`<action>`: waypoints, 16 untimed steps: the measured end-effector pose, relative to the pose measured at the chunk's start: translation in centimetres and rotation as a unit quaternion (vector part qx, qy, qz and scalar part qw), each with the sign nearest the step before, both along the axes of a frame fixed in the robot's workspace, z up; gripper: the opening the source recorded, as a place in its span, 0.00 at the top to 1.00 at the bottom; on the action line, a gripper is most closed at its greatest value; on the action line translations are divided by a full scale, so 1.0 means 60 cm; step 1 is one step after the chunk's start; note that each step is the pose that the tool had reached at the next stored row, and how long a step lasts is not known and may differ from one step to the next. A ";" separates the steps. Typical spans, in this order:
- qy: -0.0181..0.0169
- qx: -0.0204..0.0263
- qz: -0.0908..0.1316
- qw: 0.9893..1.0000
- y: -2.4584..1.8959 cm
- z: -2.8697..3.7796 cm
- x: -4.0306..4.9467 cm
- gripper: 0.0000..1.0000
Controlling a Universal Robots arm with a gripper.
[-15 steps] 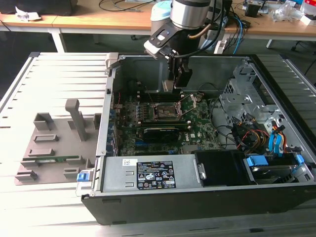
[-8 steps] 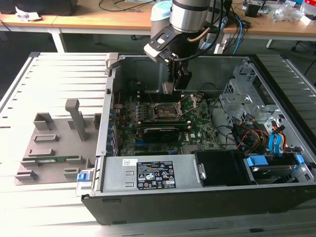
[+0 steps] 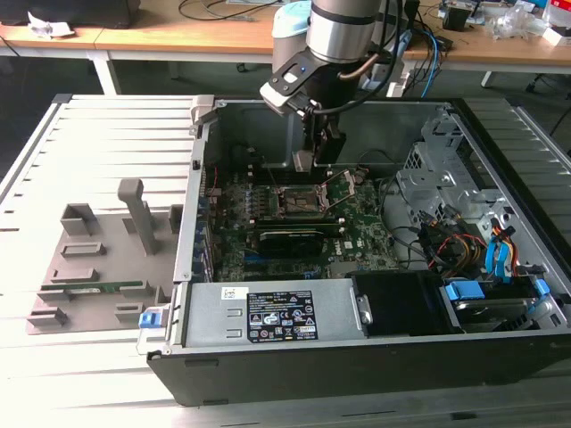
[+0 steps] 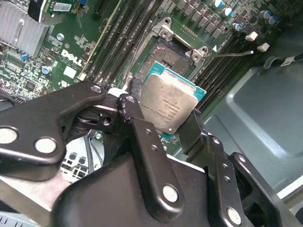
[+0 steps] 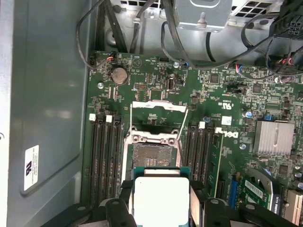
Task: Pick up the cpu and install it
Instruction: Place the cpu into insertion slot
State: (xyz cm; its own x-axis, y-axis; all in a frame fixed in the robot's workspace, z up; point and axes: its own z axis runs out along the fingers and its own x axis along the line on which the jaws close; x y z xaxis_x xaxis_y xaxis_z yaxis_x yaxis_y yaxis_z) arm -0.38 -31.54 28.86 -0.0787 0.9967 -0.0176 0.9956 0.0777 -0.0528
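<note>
The gripper (image 4: 163, 117) is clamped on the cpu (image 4: 168, 99), with one black finger (image 4: 130, 106) pressed against each of two opposite edges. The cpu is held off the motherboard (image 5: 227, 94), its metal plate facing the camera in both wrist views, near the socket (image 5: 152, 153). The socket's hinged frame (image 5: 158, 109) is swung open. Memory slots (image 5: 105, 156) flank the socket. In the exterior view, the arm (image 3: 339, 36) reaches down into the open computer case (image 3: 268, 357), which lies on the slatted table (image 3: 98, 116).

Even bright light, glare on cpu (image 5: 161, 201)
</note>
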 end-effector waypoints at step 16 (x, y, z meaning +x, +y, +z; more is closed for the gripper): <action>0.000 0.000 0.000 1.000 0.0000 -0.021 0.000 0.45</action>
